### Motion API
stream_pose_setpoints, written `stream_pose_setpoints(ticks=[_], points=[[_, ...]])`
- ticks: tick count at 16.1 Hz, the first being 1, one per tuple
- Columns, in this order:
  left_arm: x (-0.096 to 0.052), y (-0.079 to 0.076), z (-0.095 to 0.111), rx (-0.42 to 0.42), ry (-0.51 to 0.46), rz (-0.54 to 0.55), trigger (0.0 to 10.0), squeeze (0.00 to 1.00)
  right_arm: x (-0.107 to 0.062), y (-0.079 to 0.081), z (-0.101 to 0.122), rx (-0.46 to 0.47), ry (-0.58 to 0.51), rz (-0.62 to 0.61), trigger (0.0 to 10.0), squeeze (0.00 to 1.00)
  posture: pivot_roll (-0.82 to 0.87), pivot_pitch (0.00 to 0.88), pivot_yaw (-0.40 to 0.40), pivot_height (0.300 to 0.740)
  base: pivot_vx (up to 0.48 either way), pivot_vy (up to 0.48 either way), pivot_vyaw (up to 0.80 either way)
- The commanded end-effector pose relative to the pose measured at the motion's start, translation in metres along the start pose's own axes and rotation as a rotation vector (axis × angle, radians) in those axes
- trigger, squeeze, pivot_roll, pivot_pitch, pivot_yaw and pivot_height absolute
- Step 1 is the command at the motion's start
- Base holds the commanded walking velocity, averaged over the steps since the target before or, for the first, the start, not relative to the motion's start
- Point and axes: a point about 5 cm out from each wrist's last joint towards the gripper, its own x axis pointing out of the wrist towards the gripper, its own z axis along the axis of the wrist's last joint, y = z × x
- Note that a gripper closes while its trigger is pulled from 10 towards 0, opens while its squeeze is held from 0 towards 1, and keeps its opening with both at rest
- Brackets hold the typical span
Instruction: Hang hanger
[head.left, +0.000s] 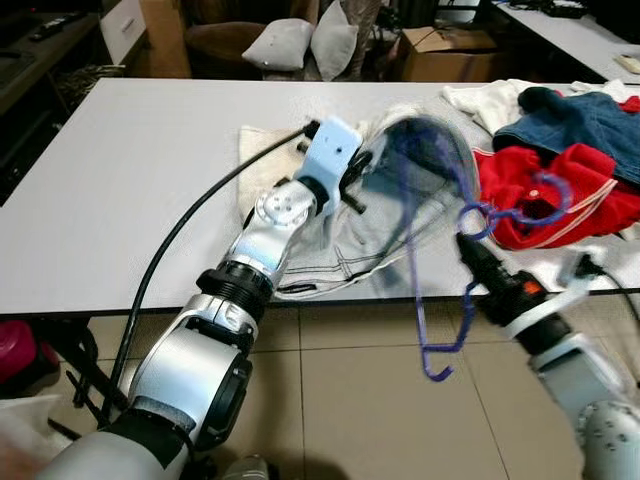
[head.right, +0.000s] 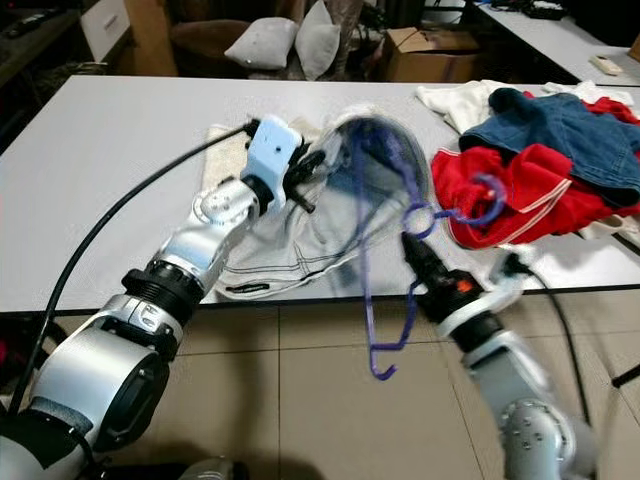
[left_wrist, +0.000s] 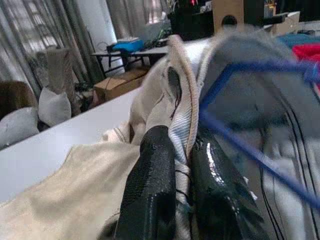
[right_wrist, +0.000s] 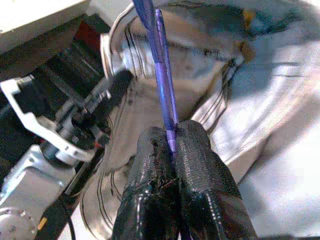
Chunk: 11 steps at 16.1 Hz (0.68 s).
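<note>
Near bench's front edge: left hand (head.left: 352, 172) pinching grey garment's collar (left_wrist: 181, 107); right hand (right_wrist: 172, 145) clamped on blue hanger (head.left: 420, 290), half inside neck opening; risks snagging fabric or twisting loose.

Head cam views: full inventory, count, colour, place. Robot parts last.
hanger: 1, blue wire, partly inside the garment's opening, one end hanging past the table edge
pale grey garment: 1, on the table at its near edge, opening lifted
clothes pile: 1, red, blue denim and white pieces, on the table's right side
table: 1, white, centre
pillows: 2, light grey, behind the table
cardboard box: 1, brown, behind the table
cable: 1, black, running along the left arm
left hand: shut on the rim of the garment's opening
right hand: shut on the hanger
</note>
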Motion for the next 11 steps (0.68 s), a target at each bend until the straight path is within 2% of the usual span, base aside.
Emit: stream_pose_setpoints(ticks=[1, 3, 4, 5, 7, 8, 11], points=[[0.003, 0.003, 0.014, 0.02, -0.038, -0.001, 0.0, 0.0, -0.002, -0.005, -0.005, -0.001, 0.034, -0.036, 10.0, 0.0, -0.04, 0.0, 0.021, 0.74, 0.0, 0.0, 0.0], [0.001, 0.006, 0.023, 0.114, -0.062, -0.012, 0.0, 0.0, -0.003, -0.01, -0.016, 0.001, 0.118, -0.086, 10.0, 0.0, -0.04, 0.0, 0.025, 0.74, 0.0, 0.0, 0.0], [-0.001, 0.003, 0.032, 0.207, -0.087, -0.065, 0.0, 0.0, -0.002, -0.016, -0.024, 0.008, 0.159, -0.145, 10.0, 0.0, -0.04, 0.0, 0.028, 0.74, 0.0, 0.0, 0.0], [-0.003, -0.001, 0.036, 0.256, -0.096, -0.115, 0.0, 0.0, 0.002, -0.017, -0.022, 0.014, 0.141, -0.165, 10.0, 0.0, -0.03, 0.0, 0.032, 0.74, 0.0, 0.0, 0.0], [-0.01, -0.005, 0.035, 0.286, -0.087, -0.168, 0.0, 0.0, 0.014, -0.022, -0.015, 0.026, 0.096, -0.209, 10.0, 0.0, -0.03, 0.0, 0.036, 0.74, 0.0, 0.0, 0.0], [-0.018, -0.008, 0.031, 0.299, -0.058, -0.233, 0.0, 0.0, 0.029, -0.03, -0.008, 0.02, 0.055, -0.261, 10.0, 0.0, -0.02, 0.0, 0.034, 0.74, 0.0, 0.0, 0.0], [-0.027, -0.015, 0.024, 0.31, 0.014, -0.351, 0.0, 0.0, 0.055, -0.027, 0.012, 0.055, -0.043, -0.241, 10.0, 0.0, 0.0, 0.0, 0.023, 0.74, 0.0, 0.0, 0.0]])
